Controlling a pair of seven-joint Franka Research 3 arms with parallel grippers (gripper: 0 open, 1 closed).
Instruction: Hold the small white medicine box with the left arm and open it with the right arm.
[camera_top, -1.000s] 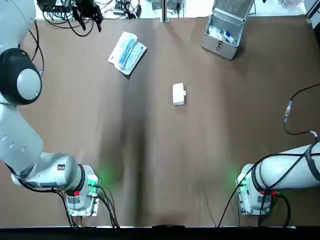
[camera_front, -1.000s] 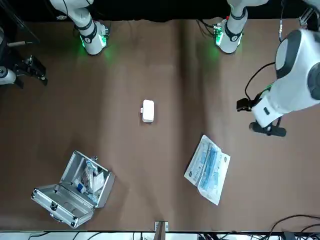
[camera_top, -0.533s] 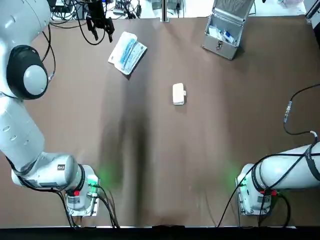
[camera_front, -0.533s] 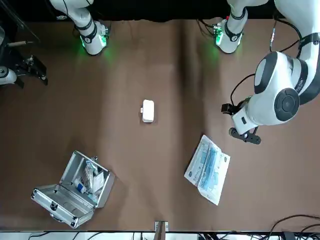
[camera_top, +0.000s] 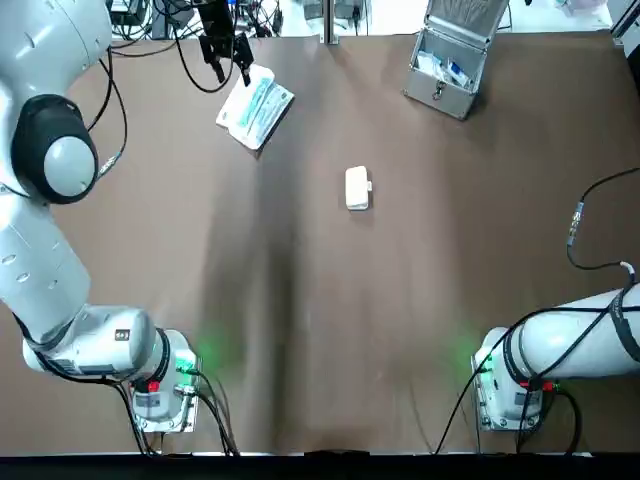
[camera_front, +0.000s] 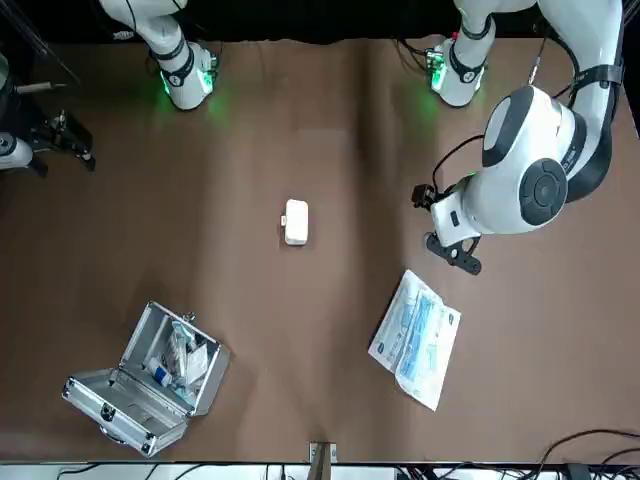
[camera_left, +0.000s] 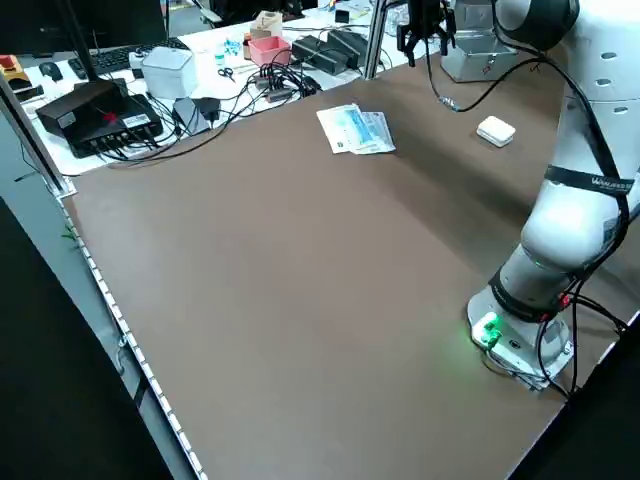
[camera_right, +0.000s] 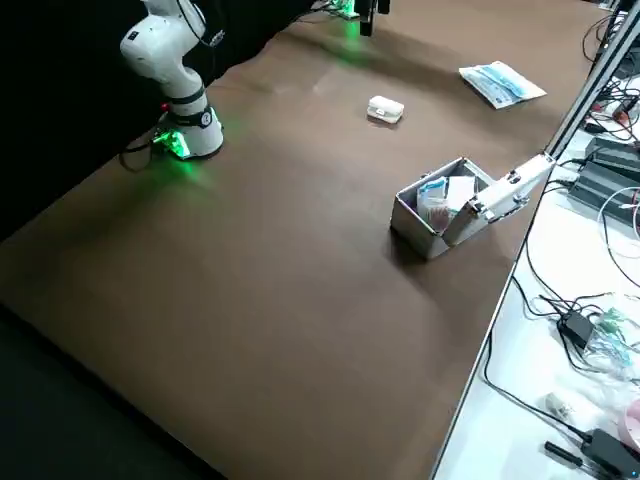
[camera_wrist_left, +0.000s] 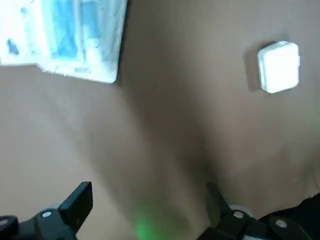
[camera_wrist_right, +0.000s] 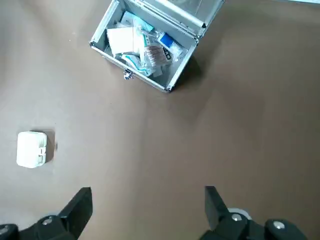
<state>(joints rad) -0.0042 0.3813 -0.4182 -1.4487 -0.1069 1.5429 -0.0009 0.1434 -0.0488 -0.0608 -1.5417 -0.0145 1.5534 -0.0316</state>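
The small white medicine box (camera_top: 357, 188) lies shut on the brown table near its middle, also seen in the front view (camera_front: 296, 222). My left gripper (camera_top: 226, 58) hovers open over the far left part of the table, beside the mask packet and well to the left of the box. In the left wrist view its fingers (camera_wrist_left: 75, 205) stand wide apart with nothing between them, and the box (camera_wrist_left: 278, 67) lies far off. My right gripper (camera_wrist_right: 147, 200) is open and empty, high at the right side, with the box (camera_wrist_right: 31, 149) far below it.
A blue and white mask packet (camera_top: 255, 105) lies at the far left, just by the left gripper. An open metal case (camera_top: 450, 60) with supplies stands at the far right. Cables and desk clutter (camera_left: 250, 60) sit beyond the table's far edge.
My left arm has swung its gripper to the right along the far edge, up to the mask packet. The box and the right arm have not moved.
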